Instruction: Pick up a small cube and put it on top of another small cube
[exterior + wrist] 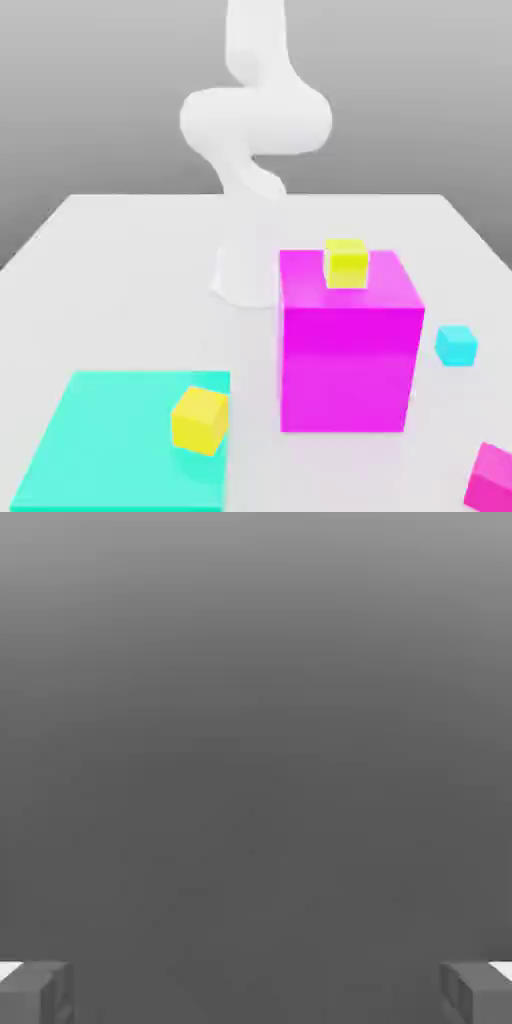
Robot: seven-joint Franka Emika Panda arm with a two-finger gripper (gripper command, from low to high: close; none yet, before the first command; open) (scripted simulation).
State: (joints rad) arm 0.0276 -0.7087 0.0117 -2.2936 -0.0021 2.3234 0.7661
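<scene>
Lying at the bottom corner of the exterior view's right, the small magenta cube (492,478) sits on the white bench (120,260), partly cut off by the picture's edge. It is apart from everything else: the small cyan cube (456,344) rests on the bench further back on the same side, and the large magenta block (348,345) stands near the middle of the bench. One small yellow cube (346,263) sits on top of that large block, near the middle. A second small yellow cube (200,419) rests, slightly turned, on the flat teal mat (100,440) at the exterior view's left, near the mat's right border.

The white arm (255,125) rises from its base behind the large block and curls upward out of the top of the exterior view.

In the hand view the fingers (35,994) appear as two grey tips set wide apart at opposite sides of the picture, released, with nothing between them but plain grey background. No cube lies between or beside them there, so how the small magenta cube stands relative to them cannot be told beyond this: it rests on the bench, ungrasped.
</scene>
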